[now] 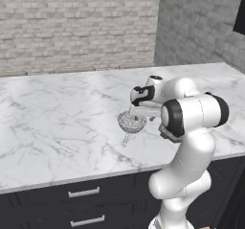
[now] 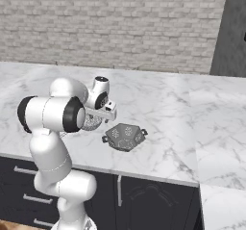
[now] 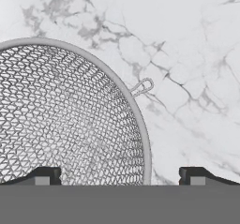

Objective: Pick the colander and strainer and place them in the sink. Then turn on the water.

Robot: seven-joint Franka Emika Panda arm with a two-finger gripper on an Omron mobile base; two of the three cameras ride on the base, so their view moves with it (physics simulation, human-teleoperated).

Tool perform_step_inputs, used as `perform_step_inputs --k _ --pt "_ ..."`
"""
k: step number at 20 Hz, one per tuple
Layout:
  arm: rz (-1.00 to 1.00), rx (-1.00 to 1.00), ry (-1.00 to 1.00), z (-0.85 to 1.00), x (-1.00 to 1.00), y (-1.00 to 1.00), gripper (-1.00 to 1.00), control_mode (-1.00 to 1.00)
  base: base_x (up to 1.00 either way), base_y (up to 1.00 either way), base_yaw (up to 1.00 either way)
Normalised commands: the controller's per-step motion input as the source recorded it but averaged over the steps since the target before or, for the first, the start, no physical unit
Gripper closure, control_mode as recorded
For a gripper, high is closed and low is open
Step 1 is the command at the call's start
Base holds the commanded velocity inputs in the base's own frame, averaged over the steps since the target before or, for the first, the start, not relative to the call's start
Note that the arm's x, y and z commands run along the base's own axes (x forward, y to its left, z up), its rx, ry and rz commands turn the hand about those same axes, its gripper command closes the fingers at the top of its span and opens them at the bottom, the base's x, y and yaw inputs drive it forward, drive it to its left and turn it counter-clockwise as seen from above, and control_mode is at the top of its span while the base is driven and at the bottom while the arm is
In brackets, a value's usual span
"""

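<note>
The end effector (image 3: 117,175) hangs open and empty just above the strainer (image 1: 132,122), its rim passing between the two spread finger tips in the hand view. In the left base view the strainer sits at frame centre on the marble counter (image 1: 57,118). In the right base view the colander (image 2: 124,136) rests on the counter just right of the arm.

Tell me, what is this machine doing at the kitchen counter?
A white robot arm is reaching down over a round mesh strainer lying on the marble counter. Its fingers stand wide open on either side of the strainer's rim, gripping nothing yet. A dark faceted colander sits on the counter beside it, untouched. Both look set to be picked up, the strainer probably first.
</note>
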Motion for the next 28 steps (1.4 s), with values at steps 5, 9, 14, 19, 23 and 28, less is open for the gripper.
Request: perform_step_inputs --k 5,9,14,19,23,28 --pt "0.00 0.00 -0.01 -0.06 0.10 0.00 -1.00 -1.00 0.00 0.00 0.00" --pt "0.00 0.00 -0.03 -0.04 0.08 0.00 -1.00 -1.00 0.00 0.00 0.00" --pt "0.00 0.00 0.00 -0.08 0.07 0.00 -1.00 -1.00 0.00 0.00 0.00" --pt "0.00 0.00 0.00 -0.16 0.09 0.01 -1.00 -1.00 0.00 0.00 0.00" --pt "0.00 0.01 -0.01 -0.13 0.10 0.00 -1.00 -1.00 0.00 0.00 0.00" --pt "0.00 0.01 -0.02 -0.17 0.12 0.03 -1.00 -1.00 0.00 0.00 0.00"
